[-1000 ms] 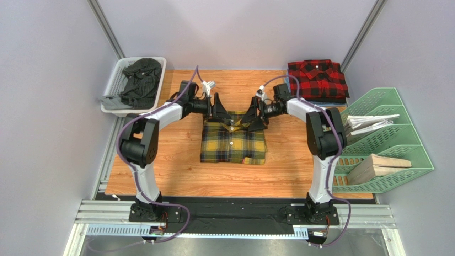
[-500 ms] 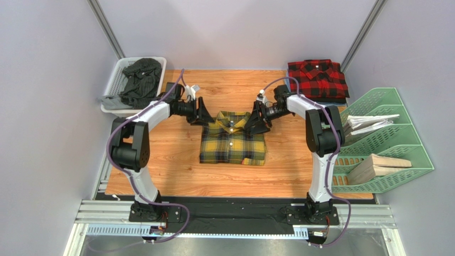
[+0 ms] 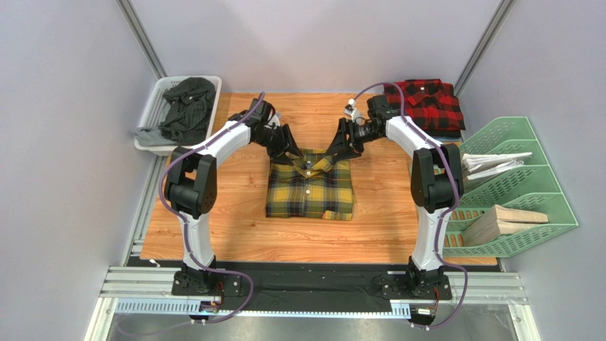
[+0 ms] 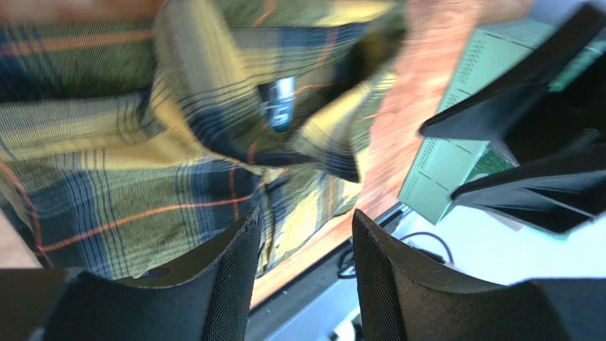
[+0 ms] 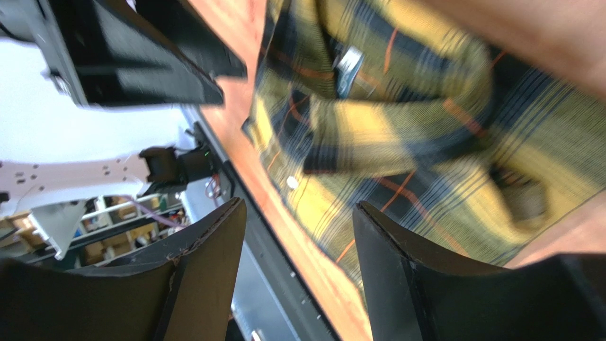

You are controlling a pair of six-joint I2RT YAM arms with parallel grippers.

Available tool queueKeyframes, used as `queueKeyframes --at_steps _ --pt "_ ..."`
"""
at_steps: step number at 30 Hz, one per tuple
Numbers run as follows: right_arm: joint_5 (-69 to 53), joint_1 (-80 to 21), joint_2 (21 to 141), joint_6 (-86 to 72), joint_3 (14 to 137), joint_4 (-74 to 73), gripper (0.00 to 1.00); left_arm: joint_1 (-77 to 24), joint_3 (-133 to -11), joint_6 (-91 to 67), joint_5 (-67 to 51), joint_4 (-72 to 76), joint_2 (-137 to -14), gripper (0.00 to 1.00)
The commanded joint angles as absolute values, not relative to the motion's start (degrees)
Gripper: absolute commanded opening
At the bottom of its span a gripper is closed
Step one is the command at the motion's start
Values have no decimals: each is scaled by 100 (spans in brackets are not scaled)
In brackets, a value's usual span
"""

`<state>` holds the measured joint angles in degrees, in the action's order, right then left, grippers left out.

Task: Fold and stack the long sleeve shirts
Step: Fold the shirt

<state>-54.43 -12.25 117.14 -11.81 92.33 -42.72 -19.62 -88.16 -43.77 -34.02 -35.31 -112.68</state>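
- Left gripper [image 3: 286, 147] hangs over the far left shoulder of the yellow plaid flannel shirt with dark green-black checks [image 3: 311, 190]. Its black fingers [image 4: 224, 284] are spread, with nothing between them.
- Right gripper [image 3: 341, 147] hangs over the shirt's far right shoulder, opposite the left one, with the collar [image 3: 313, 162] between the two. Its black fingers [image 5: 398, 277] are also spread, holding nothing.
- From above I cannot tell whether either gripper's tips touch the cloth.
- That yellow shirt lies folded into a neat rectangle in the middle of the light wooden table [image 3: 213, 227]. It is buttoned side up, with its collar toward the far edge.
- A small blue and white label [image 4: 279, 103] shows inside the collar in both wrist views.
- A red plaid flannel shirt with black checks [image 3: 424, 106] lies folded at the far right corner of the table, well apart from the yellow one.
- A white plastic basket [image 3: 151, 106] sits at the far left corner, holding crumpled dark grey clothes [image 3: 186, 106], one of which hangs over its near rim.
- A green plastic file rack [image 3: 530, 177] stands to the right of the table, with white papers [image 3: 491, 163] in a far slot and a stack of pale brown paper or card in a near one.
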Motion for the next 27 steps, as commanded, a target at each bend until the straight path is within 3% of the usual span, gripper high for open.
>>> queueKeyframes --at_steps 1,16,27 --pt "-5036 -1292 12014 -1213 9475 -4052 63 -2100 -8912 -5167 -3120 -3929 -11443 57" --pt "-4693 -1459 12288 -721 9413 -4096 60 -2127 -8631 -5905 -3436 -3262 -11400 71" --pt "-4737 -1450 11927 -642 9431 -4254 60 -2039 -8692 -6319 -3217 -3463 -11662 66"
